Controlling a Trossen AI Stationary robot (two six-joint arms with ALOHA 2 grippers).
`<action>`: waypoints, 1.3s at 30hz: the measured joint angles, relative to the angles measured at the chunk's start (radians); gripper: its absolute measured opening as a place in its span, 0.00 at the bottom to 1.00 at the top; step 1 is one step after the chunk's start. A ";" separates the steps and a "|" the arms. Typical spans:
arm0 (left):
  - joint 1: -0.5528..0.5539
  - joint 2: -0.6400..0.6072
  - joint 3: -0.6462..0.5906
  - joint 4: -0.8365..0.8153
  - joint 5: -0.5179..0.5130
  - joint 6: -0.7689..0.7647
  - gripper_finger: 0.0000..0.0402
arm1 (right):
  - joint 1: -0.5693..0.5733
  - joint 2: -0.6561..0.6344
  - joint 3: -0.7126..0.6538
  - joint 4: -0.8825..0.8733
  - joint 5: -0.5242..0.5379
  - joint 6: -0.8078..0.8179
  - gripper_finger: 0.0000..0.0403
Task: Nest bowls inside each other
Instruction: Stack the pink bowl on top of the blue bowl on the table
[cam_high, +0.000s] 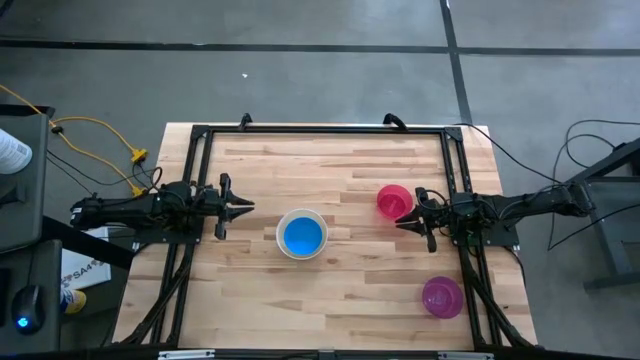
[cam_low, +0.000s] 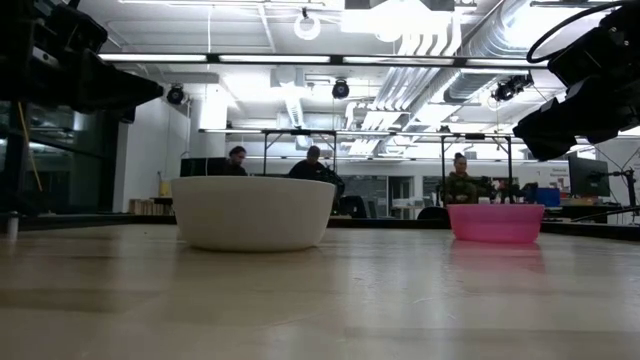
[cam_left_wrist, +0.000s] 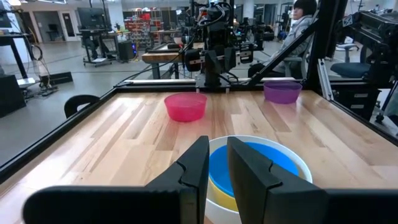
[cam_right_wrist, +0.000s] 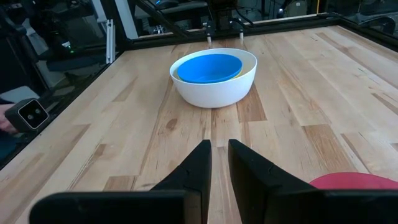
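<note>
Bowls partly nested: blue bowl (cam_high: 303, 235) sitting in yellow bowl (cam_left_wrist: 225, 191), both inside white bowl (cam_high: 281, 239) at mid-table. Left to do: pink-red bowl (cam_high: 392, 199) just beside right gripper (cam_high: 402, 221), purple bowl (cam_high: 441, 296) near the right front corner, well apart. Left gripper (cam_high: 246, 207) hovering beside the stack; both sets of fingers nearly together, a narrow gap, holding nothing
</note>
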 joint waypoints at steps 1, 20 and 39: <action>0.000 0.000 0.000 0.000 0.000 0.000 0.15 | 0.000 0.000 0.000 0.000 0.000 0.000 0.12; 0.000 0.000 0.000 0.001 0.000 0.000 0.15 | 0.000 0.000 0.000 0.000 0.003 0.000 0.12; 0.000 0.000 0.000 0.002 0.001 0.000 0.15 | 0.000 0.000 0.000 0.134 0.084 -0.003 0.12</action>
